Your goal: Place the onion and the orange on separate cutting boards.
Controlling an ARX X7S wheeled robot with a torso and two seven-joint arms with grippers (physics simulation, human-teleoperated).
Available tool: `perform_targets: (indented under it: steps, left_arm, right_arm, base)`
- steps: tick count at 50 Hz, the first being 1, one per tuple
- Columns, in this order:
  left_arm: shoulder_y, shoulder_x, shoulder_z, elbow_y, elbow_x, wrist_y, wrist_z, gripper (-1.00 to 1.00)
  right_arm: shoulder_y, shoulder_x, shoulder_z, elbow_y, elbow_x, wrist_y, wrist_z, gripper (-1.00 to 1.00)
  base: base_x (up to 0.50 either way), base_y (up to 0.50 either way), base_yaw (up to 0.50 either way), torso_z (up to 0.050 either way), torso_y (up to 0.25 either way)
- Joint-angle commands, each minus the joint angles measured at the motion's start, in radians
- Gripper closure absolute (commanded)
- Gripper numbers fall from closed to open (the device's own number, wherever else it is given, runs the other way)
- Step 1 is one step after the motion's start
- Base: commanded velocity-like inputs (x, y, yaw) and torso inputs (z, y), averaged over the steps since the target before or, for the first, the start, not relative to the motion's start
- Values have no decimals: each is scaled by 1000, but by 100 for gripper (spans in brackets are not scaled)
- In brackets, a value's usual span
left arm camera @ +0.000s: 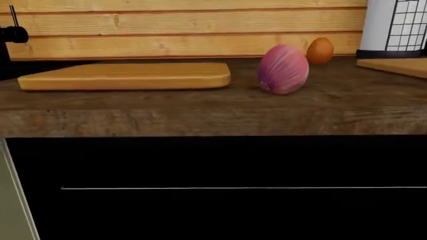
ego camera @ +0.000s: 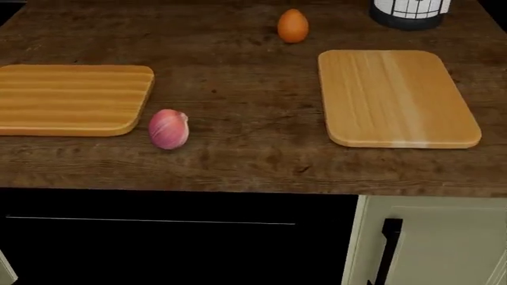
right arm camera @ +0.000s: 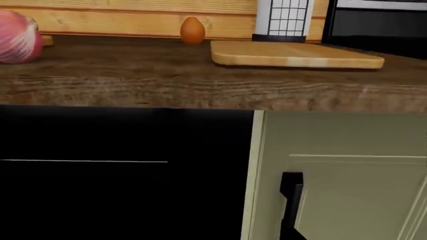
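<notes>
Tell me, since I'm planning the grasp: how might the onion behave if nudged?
The onion looks round and smooth, so it would probably roll on the flat countertop. It lies beside the striped cutting board, whose raised edge might stop it.

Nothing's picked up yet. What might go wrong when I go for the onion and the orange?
The onion and the orange are round and lie loose on the counter, so a nudge may roll them. The onion is close to the front edge and could drop off. The orange lies far back near the white container, so that reach might bump it.
</notes>
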Motion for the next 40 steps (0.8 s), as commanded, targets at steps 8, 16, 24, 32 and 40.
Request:
perform_targets:
  steps: [8, 16, 24, 32, 40]
  left_arm:
    - [15, -17, 1, 31, -13, -2, -22, -100]
    - [8, -21, 10, 23, -14, 2, -24, -100]
    - [10, -24, 20, 15, -17, 7, -25, -100]
    - [18, -27, 22, 21, -25, 11, -31, -100]
    - [27, 115, -145, 8, 133, 0, 125, -100]
  right_arm:
    - [2, 11, -15, -4, 0, 9, 26, -100]
    - [3, 14, -19, -7, 8, 18, 32, -100]
    - [4, 20, -26, -10, 11, 26, 38, -100]
    - [5, 24, -30, -10, 13, 26, 45, -100]
    - [-11, -128, 145, -10, -151, 33, -132, -100]
  base:
    - [0, 0, 0, 50, 0]
    - [0, 0, 0, 50, 0]
    - [0, 0, 0, 50, 0]
    - [0, 0, 0, 50, 0]
    - [0, 0, 0, 0, 0]
